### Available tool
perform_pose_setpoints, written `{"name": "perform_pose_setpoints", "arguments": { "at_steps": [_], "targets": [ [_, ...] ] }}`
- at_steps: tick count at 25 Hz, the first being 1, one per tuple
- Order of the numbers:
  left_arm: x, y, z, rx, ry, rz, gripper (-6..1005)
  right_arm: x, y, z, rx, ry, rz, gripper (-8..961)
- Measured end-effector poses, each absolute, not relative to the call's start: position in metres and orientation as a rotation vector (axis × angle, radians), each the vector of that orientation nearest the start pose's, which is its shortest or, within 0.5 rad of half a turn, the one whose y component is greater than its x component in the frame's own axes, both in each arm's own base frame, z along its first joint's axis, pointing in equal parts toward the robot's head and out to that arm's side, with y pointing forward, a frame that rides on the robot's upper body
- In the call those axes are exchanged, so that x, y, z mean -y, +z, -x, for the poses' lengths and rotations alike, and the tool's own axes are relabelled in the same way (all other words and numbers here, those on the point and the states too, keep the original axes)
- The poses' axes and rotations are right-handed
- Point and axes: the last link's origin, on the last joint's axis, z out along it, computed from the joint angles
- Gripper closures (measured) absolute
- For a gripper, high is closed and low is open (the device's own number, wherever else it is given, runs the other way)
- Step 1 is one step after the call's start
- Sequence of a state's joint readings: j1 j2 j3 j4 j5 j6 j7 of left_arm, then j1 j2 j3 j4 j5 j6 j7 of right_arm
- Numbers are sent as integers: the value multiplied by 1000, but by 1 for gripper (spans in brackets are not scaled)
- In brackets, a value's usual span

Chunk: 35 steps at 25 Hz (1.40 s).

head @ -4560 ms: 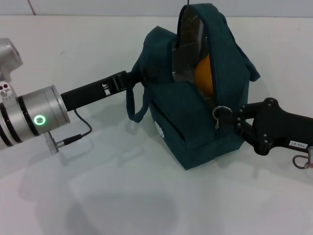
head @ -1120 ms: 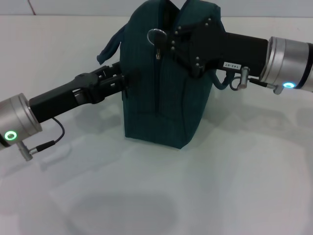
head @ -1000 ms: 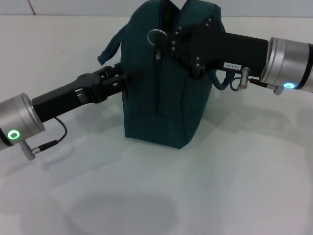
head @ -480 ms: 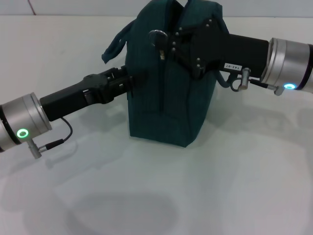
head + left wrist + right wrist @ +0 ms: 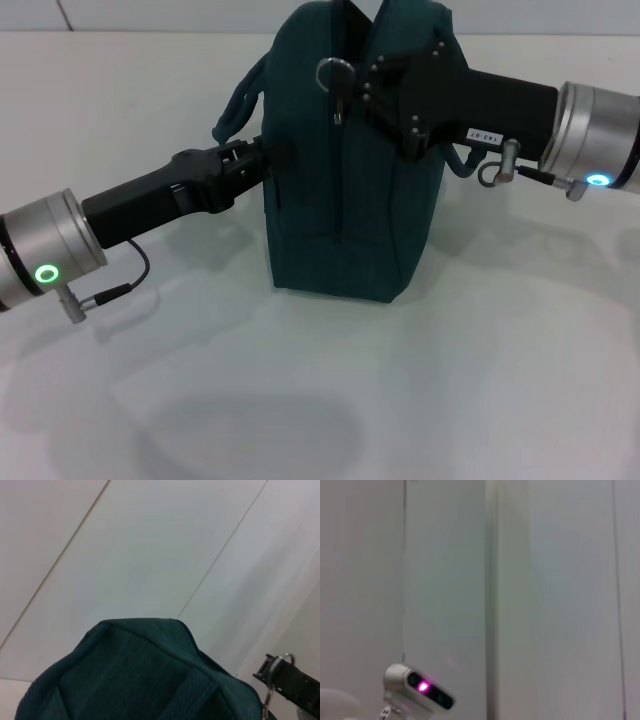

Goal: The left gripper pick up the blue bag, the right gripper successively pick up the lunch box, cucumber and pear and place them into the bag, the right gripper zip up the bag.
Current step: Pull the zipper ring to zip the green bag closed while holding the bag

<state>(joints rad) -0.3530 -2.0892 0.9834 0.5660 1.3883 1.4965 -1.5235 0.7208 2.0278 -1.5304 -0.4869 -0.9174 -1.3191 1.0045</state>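
The blue bag (image 5: 345,170) stands upright on the surface (image 5: 450,380), zip line running vertically. My right claw (image 5: 352,82) pinches the ring pull (image 5: 331,72) near the top; my left claw (image 5: 268,160) is closing on the bag's left side.

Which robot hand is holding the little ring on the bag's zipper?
The right gripper, up near the top of the blue bag beside the zipper ring. The left gripper is lower, against the bag's side.
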Motion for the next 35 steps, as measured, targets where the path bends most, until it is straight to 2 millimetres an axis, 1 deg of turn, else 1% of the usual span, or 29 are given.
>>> {"name": "perform_pose_setpoints", "arguments": {
  "at_steps": [8,13,18,27,35],
  "targets": [
    [-301,-6,260,968,-1249,2404,877,-374,-41,-132,-135,1202,2614,910],
    [-300,-6,259,951,-1248,2417,935,-374,-40,-130,-159,1231,2614,909],
    [-299,-8,259,947,-1242,2430,938,-372,-39,-127,-186,1262,2626,908],
    [-296,-10,258,907,-1233,2452,941,-375,-35,-123,-338,1317,2633,906],
    [-291,-9,257,862,-1246,2474,943,-381,-34,-126,-409,1317,2602,904]
  ]
}}
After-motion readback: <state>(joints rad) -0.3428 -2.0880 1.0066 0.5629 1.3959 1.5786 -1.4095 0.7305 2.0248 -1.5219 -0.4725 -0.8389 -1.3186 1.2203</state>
